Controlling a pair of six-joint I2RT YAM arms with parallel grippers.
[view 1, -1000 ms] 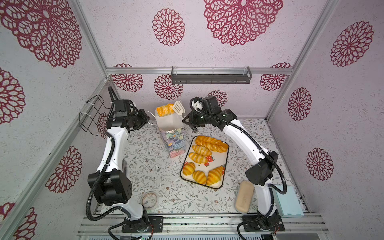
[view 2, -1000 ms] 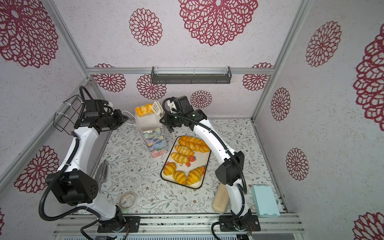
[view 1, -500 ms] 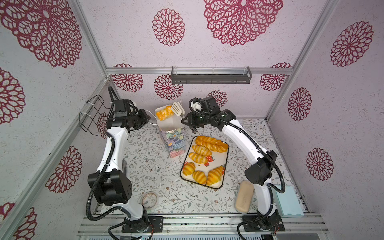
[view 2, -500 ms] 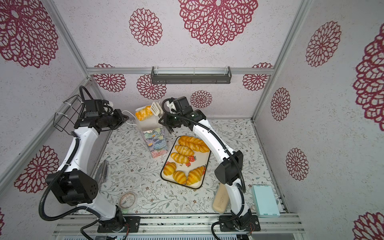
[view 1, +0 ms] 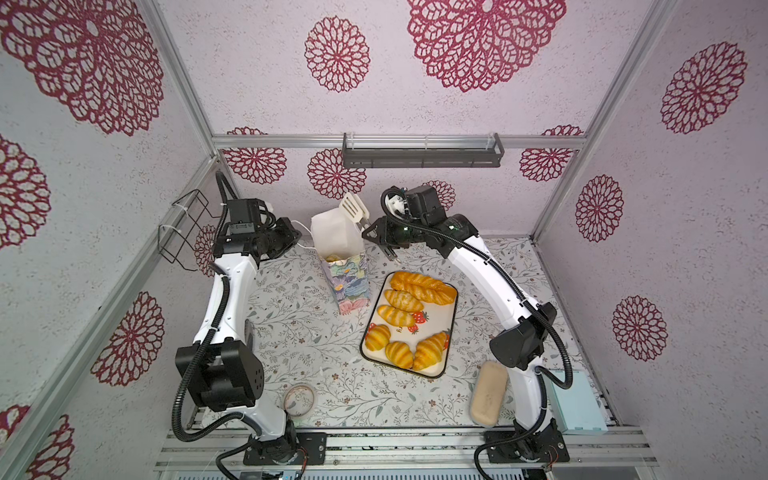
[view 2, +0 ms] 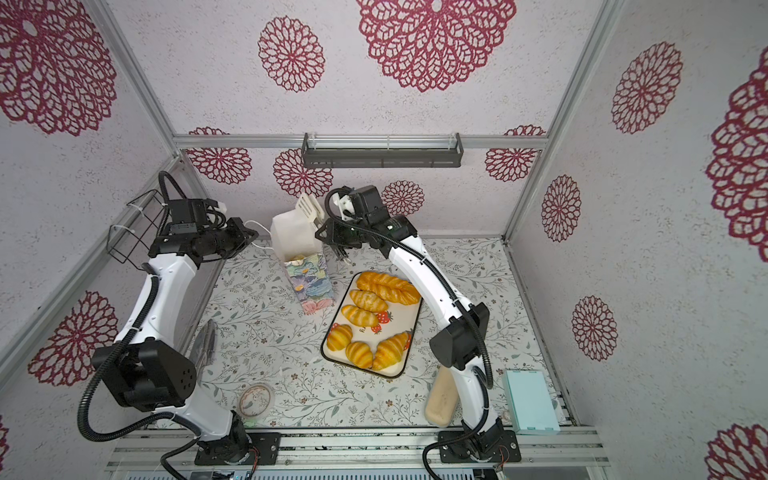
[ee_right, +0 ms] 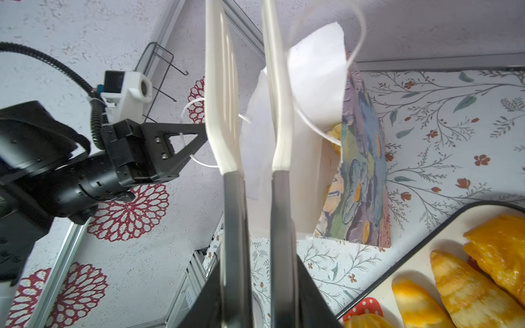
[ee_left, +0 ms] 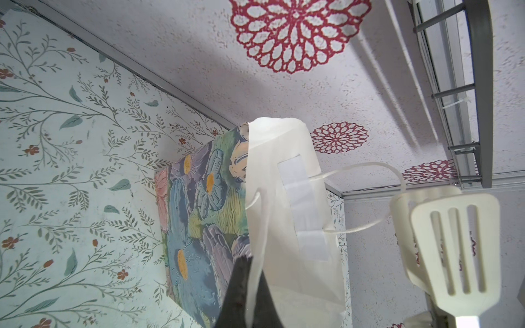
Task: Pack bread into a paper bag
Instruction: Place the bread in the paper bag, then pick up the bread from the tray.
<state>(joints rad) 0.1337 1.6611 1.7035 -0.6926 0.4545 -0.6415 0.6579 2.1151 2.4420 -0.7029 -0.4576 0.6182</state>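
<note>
**Bag gripped by its cord, tongs at its mouth**

Just above centre in both top views we see the paper bag (view 1: 348,286) (view 2: 312,289) standing on the flowered table (view 1: 299,332). Its white inside faces the camera, and one golden pastry (view 1: 332,258) shows low down inside it. The right wrist view also shows that pastry (ee_right: 334,133) behind the bag's painted wall (ee_right: 362,184).

To the left of the bag, the left gripper (view 1: 293,236) (view 2: 246,239) has its jaws pressed together on the near cord handle (ee_left: 257,244). The cord runs straight into the dark fingertips (ee_left: 241,295) at the bottom of the left wrist view. The far handle loops free.

Right of the bag's mouth, the right gripper (view 1: 370,233) (view 2: 325,233) is clamped around the handles of a pair of white slotted tongs (view 1: 354,208) (view 2: 309,208). The blades (ee_right: 221,113) stand apart with nothing between them, above the bag's rim.

The rest of the bread lies on the tray (view 1: 436,320), just right of the bag at frame centre:
- a twisted loaf (view 1: 422,286) at the top
- two striped rolls (view 1: 402,300) below it
- three croissants (view 1: 430,351) along the lower edge

A beige block (view 1: 488,392) and a blue box (view 1: 575,401) sit at lower right.
</note>
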